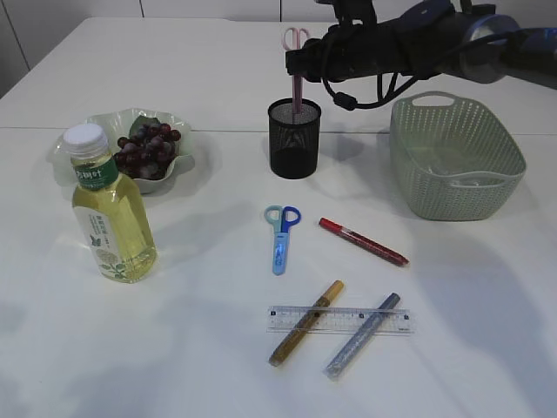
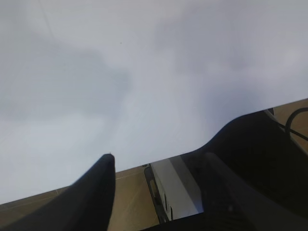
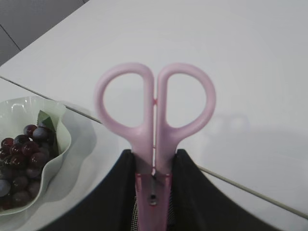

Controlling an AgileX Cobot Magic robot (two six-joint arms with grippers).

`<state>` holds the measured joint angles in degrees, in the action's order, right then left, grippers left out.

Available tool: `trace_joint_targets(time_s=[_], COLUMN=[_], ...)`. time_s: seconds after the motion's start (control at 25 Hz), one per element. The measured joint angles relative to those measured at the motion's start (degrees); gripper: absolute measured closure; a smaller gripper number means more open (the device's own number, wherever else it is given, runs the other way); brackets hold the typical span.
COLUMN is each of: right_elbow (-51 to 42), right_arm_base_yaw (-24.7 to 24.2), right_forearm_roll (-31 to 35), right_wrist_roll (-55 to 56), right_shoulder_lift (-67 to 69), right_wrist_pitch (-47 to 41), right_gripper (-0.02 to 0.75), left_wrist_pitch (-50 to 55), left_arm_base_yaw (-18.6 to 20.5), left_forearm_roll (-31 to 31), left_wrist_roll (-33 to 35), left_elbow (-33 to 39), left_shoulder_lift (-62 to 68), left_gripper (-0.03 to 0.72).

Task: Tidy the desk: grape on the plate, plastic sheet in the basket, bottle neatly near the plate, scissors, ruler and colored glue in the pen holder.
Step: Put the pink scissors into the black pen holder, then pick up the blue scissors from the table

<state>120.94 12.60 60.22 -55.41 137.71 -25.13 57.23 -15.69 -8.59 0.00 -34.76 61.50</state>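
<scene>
The white table (image 1: 218,366) carries everything, and the dark right arm (image 1: 418,39) reaches in over its far right edge toward the middle. Near the right edge sits the pale green basket (image 1: 457,157); whether a plastic sheet lies in it cannot be told. Toward the left edge stands the bottle (image 1: 111,209) of yellow drink, upright, just in front of the wavy plate (image 1: 187,157), which holds the grape (image 1: 146,148) bunch. Toward the far edge, at the middle, stands the black mesh pen holder (image 1: 294,139), and the pink scissors (image 3: 155,110) stand upright over it, blades down inside, the right gripper (image 3: 154,168) clamped on them just below the handles. Near the front edge lies the clear ruler (image 1: 339,319), crossed by a gold glue pen (image 1: 305,323) and a silver glue pen (image 1: 363,335). Between ruler and holder lie a red glue pen (image 1: 363,242) and blue scissors (image 1: 282,228), apart from each other. The left gripper (image 2: 159,178) hangs over the bare table edge with its fingers (image 2: 98,192) spread and nothing between them.
</scene>
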Motion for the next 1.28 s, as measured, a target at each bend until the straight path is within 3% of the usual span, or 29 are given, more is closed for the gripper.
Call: trace_joint_targets(time_s=[0.12, 0.36, 0.68, 0.8, 1.08, 1.28], right_elbow=[0.0, 0.0, 0.0, 0.0, 0.1, 0.1], right_arm_base_yaw=[0.0, 0.0, 0.0, 0.0, 0.4, 4.6], right_forearm_roll=[0.2, 0.6, -0.5, -7.0, -32.5, -47.9], right_wrist_roll=[-0.9, -1.3, 2.7, 10.7, 43.8, 62.0], right_shoulder_lift=[0.1, 0.1, 0.1, -1.3, -9.1, -13.3], right_wrist_pitch=[0.3, 0.1, -0.7, -3.0, -18.8, -29.9], right_gripper=[0.528, 0.395, 0.377, 0.374, 0.374, 0.374], left_wrist_pitch=[0.0, 0.1, 0.2, 0.5, 0.5, 0.5], left_arm_base_yaw=[0.0, 0.0, 0.0, 0.0, 0.0, 0.0], left_forearm_roll=[0.0, 0.0, 0.0, 0.0, 0.0, 0.0], left_wrist_roll=[0.0, 0.0, 0.0, 0.0, 0.0, 0.0], left_elbow=[0.0, 0.0, 0.0, 0.0, 0.0, 0.0], left_shoulder_lift=[0.0, 0.0, 0.0, 0.0, 0.0, 0.0], left_gripper=[0.273, 0.273, 0.273, 0.273, 0.273, 0.273])
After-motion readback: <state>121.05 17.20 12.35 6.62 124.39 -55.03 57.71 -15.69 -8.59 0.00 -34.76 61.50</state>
